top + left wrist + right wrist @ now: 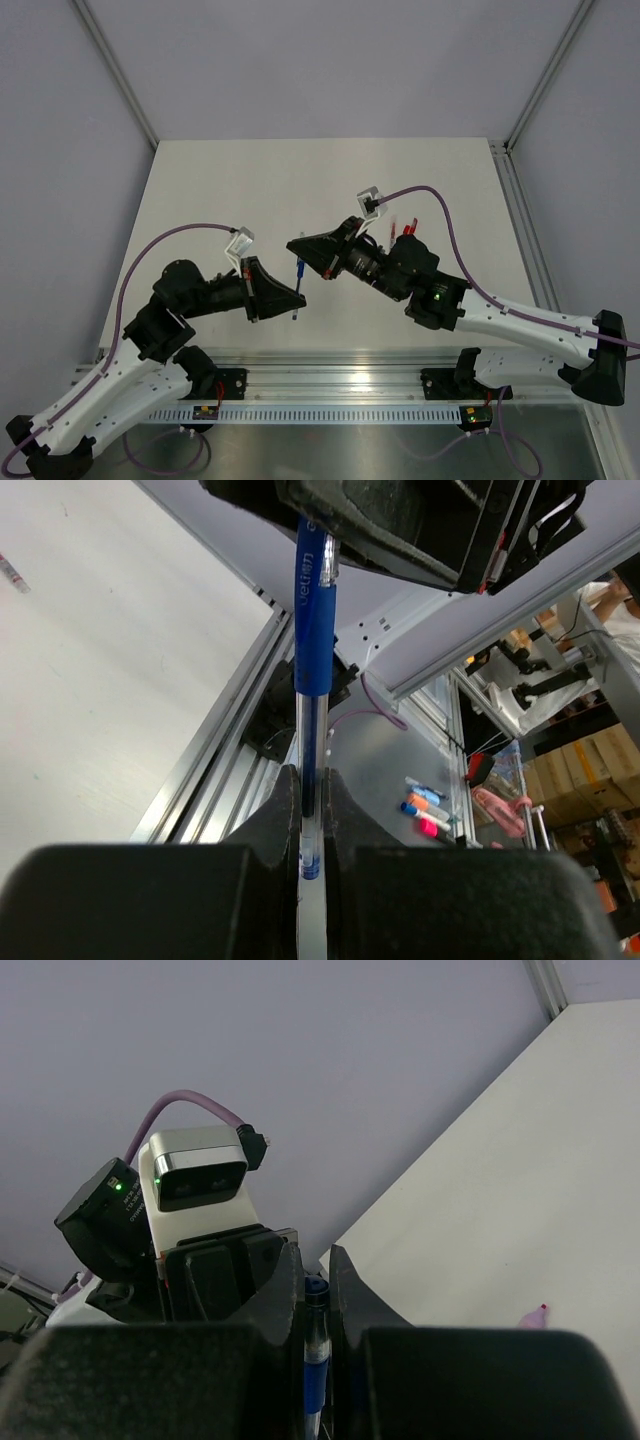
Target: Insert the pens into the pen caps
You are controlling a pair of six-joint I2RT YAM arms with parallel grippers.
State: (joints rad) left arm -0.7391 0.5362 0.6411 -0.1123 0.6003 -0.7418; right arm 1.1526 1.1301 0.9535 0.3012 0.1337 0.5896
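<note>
My L tool (pixel 312 815) clamped on blue pen (pixel 315 630), slim clear barrel; R tool (pixel 317 1285) clamped on its opaque end. Matte white counter (pixel 300 180) below, edges well clear.

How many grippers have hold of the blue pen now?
2. The left gripper clamps the blue pen at its clear barrel; the right gripper is closed on its blue end.

I see the blue pen (pixel 298 285) held off the surface (pixel 250 190): clear barrel, blue sleeve at one end. Red pens (pixel 403 228) lie farther back.
</note>
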